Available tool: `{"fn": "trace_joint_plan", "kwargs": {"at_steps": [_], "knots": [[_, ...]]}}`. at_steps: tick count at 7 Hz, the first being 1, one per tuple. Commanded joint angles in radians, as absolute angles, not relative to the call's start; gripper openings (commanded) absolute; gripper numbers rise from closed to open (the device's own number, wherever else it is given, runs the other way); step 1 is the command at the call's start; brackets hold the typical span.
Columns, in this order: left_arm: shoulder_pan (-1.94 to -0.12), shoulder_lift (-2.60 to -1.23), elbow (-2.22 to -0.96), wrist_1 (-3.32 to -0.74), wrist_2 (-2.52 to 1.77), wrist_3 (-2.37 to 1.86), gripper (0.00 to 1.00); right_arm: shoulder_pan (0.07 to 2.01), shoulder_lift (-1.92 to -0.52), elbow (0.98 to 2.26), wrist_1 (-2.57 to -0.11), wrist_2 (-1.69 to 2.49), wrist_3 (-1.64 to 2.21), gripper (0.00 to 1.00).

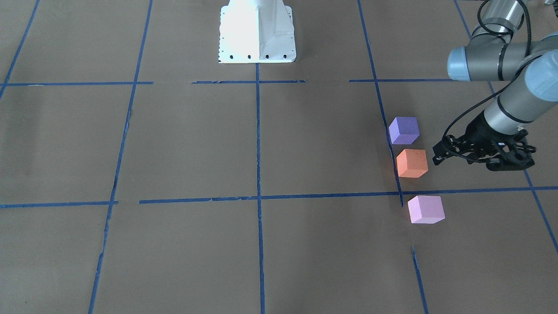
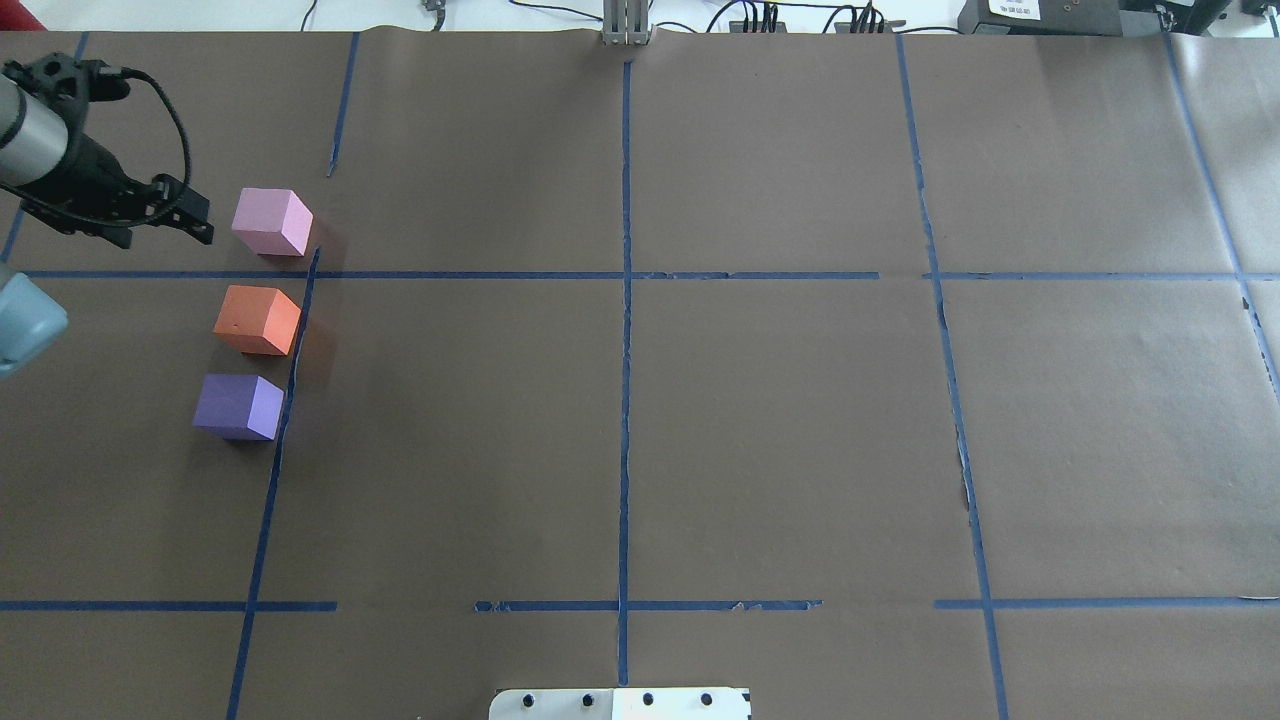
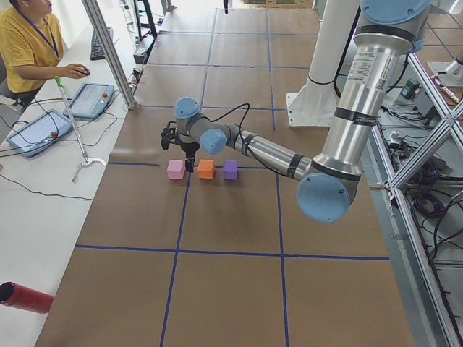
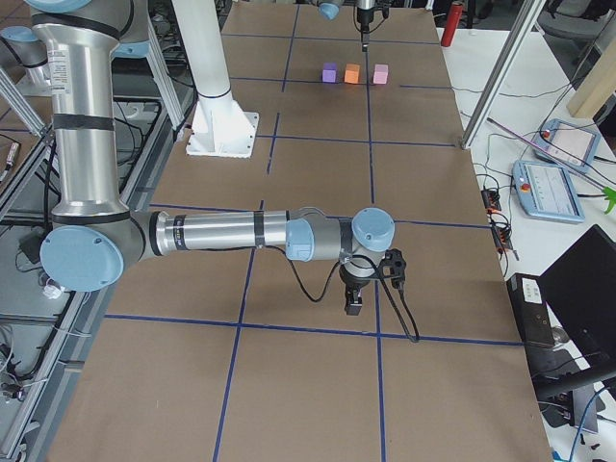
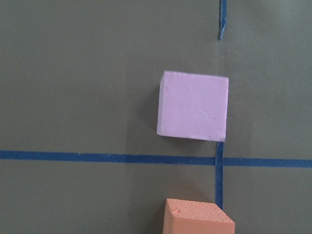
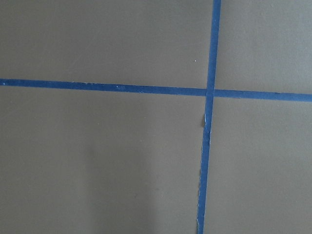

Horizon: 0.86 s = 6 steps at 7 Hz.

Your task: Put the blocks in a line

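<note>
Three cubes stand in a row beside a blue tape line at the robot's left. They are the dark purple block (image 2: 240, 407), the orange block (image 2: 257, 320) and the pale pink block (image 2: 271, 221), also seen in the front view (image 1: 403, 130), (image 1: 412, 163), (image 1: 426, 209). Small gaps separate them. My left gripper (image 2: 203, 226) (image 1: 436, 157) hangs above the table just outside the row, level with the pink and orange blocks. It holds nothing, and I cannot tell how its jaws stand. The left wrist view shows the pink block (image 5: 193, 106) and orange block (image 5: 198, 217). My right gripper (image 4: 353, 306) is far off, state unclear.
The brown paper table (image 2: 780, 420) carries a grid of blue tape lines (image 2: 625, 350). The white robot base (image 1: 257, 30) stands at the table's robot side. A person sits at a side desk (image 3: 29, 50) with a teach pendant (image 3: 90, 100).
</note>
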<state>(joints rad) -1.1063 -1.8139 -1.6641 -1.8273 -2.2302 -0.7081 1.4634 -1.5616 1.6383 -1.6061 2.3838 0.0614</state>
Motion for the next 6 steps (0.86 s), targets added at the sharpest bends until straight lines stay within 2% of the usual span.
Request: {"fn": "trace_joint_plan", "kwargs": {"at_steps": [1,3,4,6], "knots": [[-1.286,-1.726,-1.660,-1.765,-2.230,-0.303,1.00,1.463,-1.562,1.640,-1.606,2.384,0.061,1.00],[-1.456,-1.636,-1.611,-1.691,-2.229,0.131,1.00,1.463,-1.562,1.640,-1.606,2.384,0.061,1.00],[-1.556,-1.602,-1.567,-1.689,-2.227,0.164,1.00,1.463,-1.562,1.638,-1.606,2.384,0.061,1.00],[-1.566,-1.598,-1.552,-1.689,-2.229,0.169,1.00,1.463,-1.562,1.640,-1.606,2.384,0.061,1.00]]}}
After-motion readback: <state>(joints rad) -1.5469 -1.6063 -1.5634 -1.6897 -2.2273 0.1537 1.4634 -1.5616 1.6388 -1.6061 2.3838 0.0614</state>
